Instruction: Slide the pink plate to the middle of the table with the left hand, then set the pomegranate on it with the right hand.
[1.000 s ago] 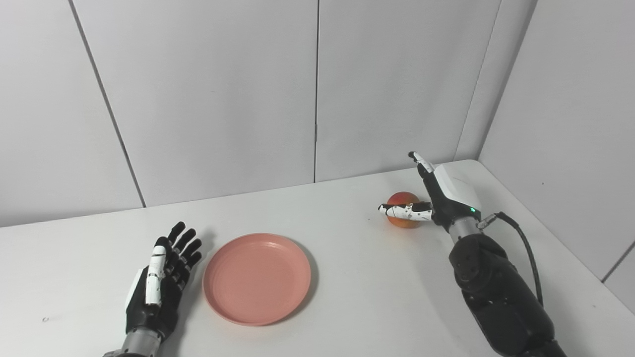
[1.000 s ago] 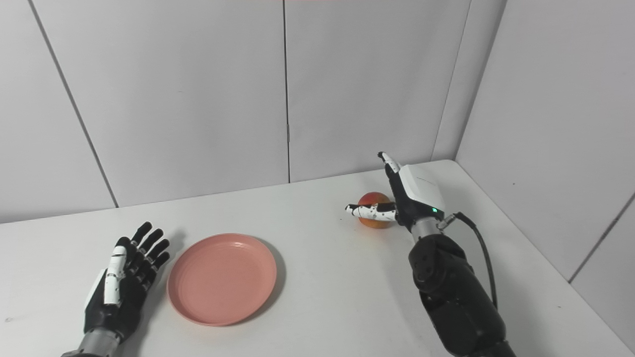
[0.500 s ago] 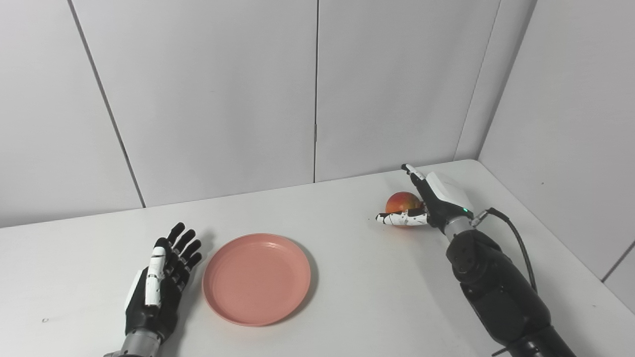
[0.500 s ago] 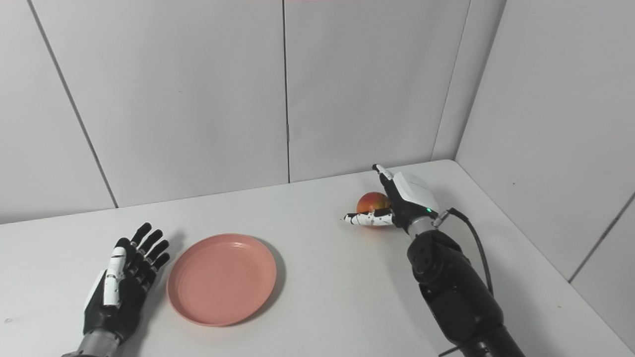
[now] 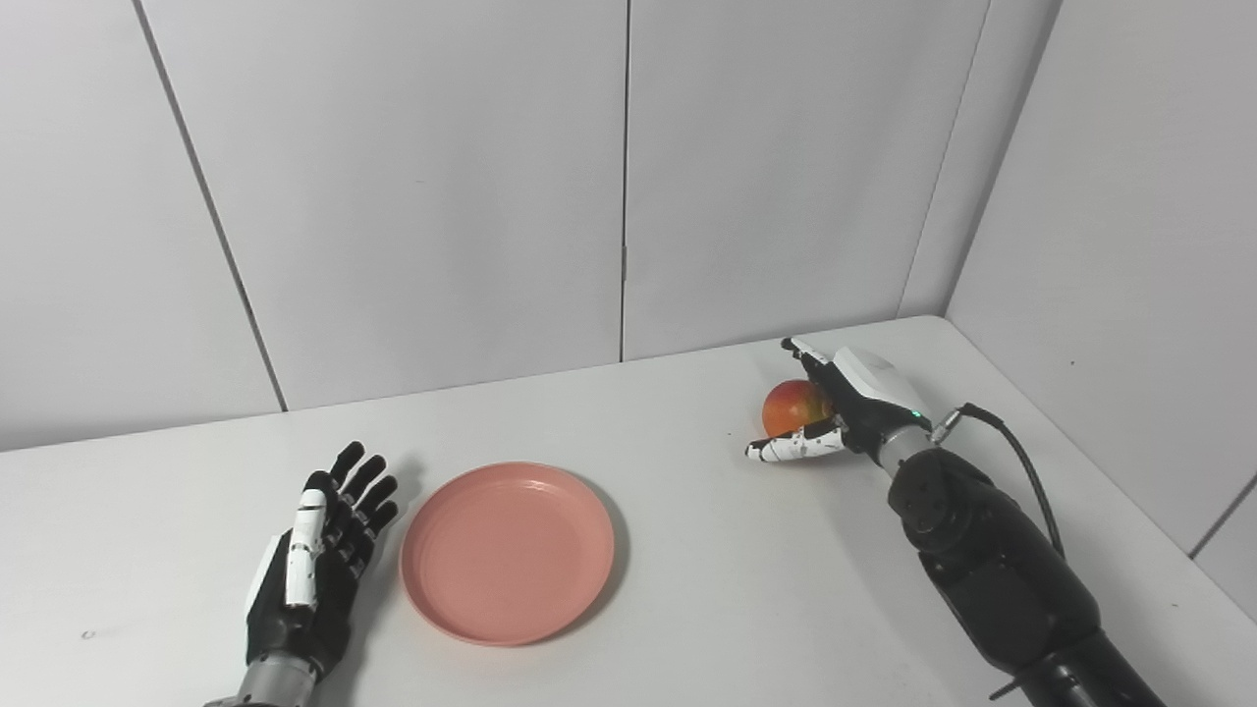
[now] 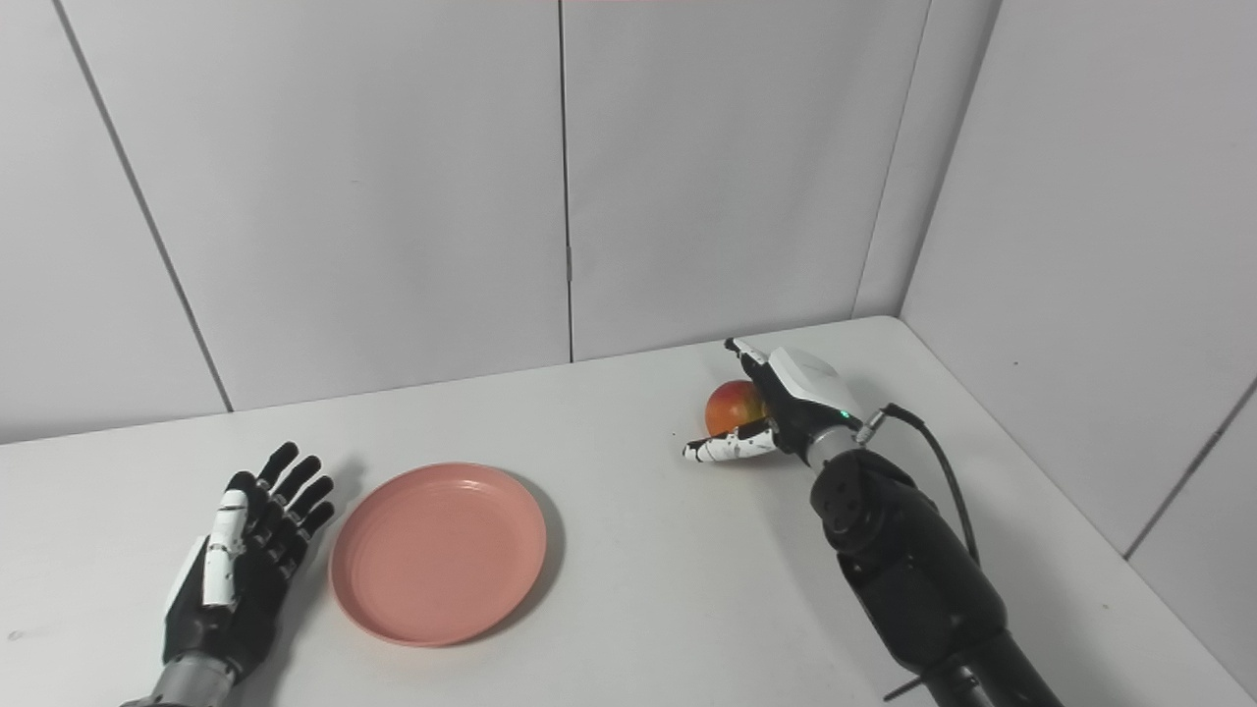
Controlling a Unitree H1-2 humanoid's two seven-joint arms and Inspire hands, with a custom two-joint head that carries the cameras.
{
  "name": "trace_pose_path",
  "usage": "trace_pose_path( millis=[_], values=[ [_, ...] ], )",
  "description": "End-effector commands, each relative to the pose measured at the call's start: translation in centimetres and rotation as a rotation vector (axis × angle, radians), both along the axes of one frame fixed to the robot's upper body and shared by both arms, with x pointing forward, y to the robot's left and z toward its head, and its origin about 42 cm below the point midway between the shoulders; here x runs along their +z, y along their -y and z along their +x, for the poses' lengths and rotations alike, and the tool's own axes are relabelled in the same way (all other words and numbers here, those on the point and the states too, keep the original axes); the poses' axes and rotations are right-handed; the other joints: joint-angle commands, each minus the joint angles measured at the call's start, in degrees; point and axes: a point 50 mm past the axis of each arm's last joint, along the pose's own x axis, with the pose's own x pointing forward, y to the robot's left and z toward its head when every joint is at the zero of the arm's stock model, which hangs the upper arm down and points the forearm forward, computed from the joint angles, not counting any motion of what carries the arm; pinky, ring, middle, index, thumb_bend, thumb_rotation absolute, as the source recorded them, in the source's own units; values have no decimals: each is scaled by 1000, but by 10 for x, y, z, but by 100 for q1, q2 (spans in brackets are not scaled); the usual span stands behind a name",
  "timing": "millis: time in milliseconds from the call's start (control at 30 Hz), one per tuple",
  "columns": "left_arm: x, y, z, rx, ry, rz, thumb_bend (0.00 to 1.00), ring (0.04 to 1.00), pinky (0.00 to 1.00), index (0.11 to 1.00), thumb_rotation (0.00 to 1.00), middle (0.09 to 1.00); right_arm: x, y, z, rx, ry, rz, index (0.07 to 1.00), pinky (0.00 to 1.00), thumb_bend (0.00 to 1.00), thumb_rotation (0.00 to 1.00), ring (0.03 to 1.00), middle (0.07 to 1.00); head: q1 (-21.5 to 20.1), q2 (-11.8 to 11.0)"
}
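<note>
- Two robot hands over a white table (image 5: 687, 550) — left robot hand (image 5: 314, 560) held on edge, fingers spread, holding nothing, just beside the pink plate (image 5: 508, 553).
- Right robot hand (image 5: 835, 412) cupped around the pomegranate (image 5: 791, 407) near the far right of the table, thumb stretched beneath; firm grasp or not, cannot tell.
- Plate left of centre, well apart from the fruit.
- Risk — round fruit rolling away if fingers close off-centre.
</note>
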Motion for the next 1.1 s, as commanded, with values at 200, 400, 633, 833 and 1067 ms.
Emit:
trace_pose_path(
  millis=[200, 400, 633, 833, 1067],
  values=[
    [-16, -1, -8, 7, -85, 9, 392, 925, 941, 919, 1000, 932, 34, 6, 12, -3, 59, -20, 924, 802, 1000, 337, 884, 923, 18, 12],
    [-15, 0, -8, 12, -89, 11, 394, 921, 936, 917, 1000, 929, 31, 8, 17, -18, 41, -52, 913, 798, 1000, 312, 877, 915, 41, 24],
    [-15, 1, -9, 13, -89, 16, 387, 919, 934, 915, 1000, 926, 29, 7, 19, -24, 24, -102, 883, 781, 976, 262, 858, 885, 60, 33],
    [-14, 2, -10, 14, -85, 23, 395, 917, 931, 910, 1000, 922, 26, 6, 22, -39, 15, -133, 829, 662, 885, 134, 773, 814, 89, 36],
    [-13, 3, -11, 18, -89, 22, 395, 918, 932, 913, 1000, 925, 23, 9, 25, -38, 57, -115, 692, 603, 731, 7, 670, 716, 106, 47]
  ],
)
